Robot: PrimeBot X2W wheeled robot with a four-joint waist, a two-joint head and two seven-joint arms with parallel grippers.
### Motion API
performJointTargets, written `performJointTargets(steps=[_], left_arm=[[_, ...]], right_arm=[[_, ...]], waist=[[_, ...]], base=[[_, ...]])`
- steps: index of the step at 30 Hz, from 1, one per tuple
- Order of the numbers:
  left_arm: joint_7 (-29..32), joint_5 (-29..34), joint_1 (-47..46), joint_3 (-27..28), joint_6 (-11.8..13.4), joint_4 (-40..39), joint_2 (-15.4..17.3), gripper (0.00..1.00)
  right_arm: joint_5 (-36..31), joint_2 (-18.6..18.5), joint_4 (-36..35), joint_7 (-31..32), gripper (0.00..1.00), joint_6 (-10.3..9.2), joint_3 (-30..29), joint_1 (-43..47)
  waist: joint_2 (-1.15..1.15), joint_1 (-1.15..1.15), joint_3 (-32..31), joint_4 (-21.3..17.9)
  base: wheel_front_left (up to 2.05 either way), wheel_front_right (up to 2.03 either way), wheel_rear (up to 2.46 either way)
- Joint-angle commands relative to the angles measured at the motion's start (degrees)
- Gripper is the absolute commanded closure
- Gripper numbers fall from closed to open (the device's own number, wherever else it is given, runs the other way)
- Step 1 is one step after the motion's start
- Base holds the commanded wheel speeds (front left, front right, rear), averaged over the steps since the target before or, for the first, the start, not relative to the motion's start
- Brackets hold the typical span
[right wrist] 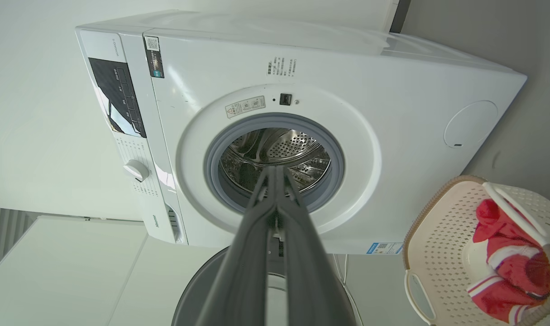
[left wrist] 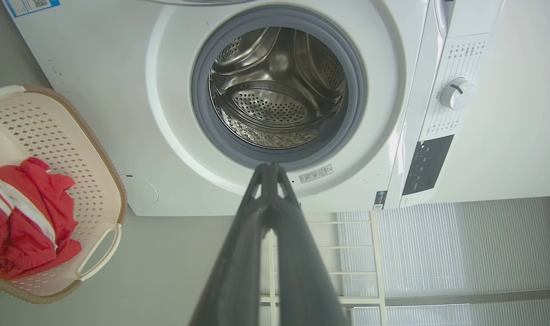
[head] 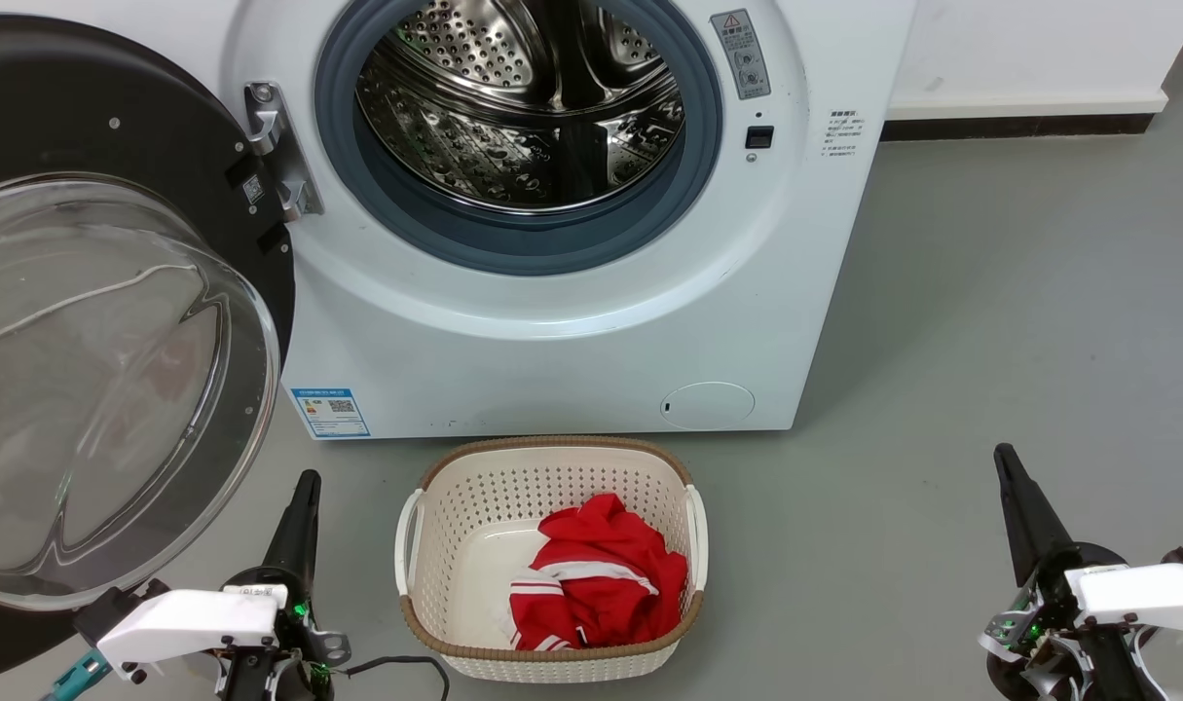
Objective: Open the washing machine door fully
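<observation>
The washing machine door (head: 114,321) hangs swung out to the left of the washing machine (head: 572,321). Its clear glass bowl bulges toward me, and the black ring behind it runs back to the metal hinge (head: 279,151) at the left of the drum mouth (head: 523,107). The mouth stands wholly uncovered, so I judge the door is open wide, at or close to the end of its swing.

If any swing is left, I would finish it with my left gripper (head: 308,479), which sits just beside the door's lower right edge. To do it well, I would press on the black ring at the side far from the hinge, where a light push turns it most, and keep off the glass. I would follow the door's arc round to the left rather than shove straight, then ease off once the hinge stiffens, so nothing is forced.

Both arms are low and near, one on each side of the laundry basket (head: 552,443) with its red garment (head: 601,574), fingers pointing away toward the machine. My left fingers are pressed together with nothing between them. My right gripper (head: 1003,453), well off to the right over the floor, is likewise closed on nothing. I cannot tell whether my left wrist brushes the door's lower edge.
</observation>
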Motion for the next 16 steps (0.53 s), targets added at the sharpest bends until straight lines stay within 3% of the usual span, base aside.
performJointTargets(steps=[1, 16], left_arm=[[0.47, -1.41, -1.05, 0.26, -0.29, 0.15, -0.04, 1.0], [1.78, -6.72, -1.59, 0.39, -0.59, 0.82, -0.1, 1.0]], right_arm=[[1.46, 0.04, 0.18, 0.32, 1.0, 0.0, -0.22, -1.06], [6.3, 0.27, 0.99, 1.64, 1.0, 0.0, -0.83, -1.62]], waist=[[0.0, 0.0, 0.01, 0.01], [0.0, 0.0, 0.04, 0.05]], base=[[0.0, 0.0, 0.0], [0.0, 0.0, 0.0]])
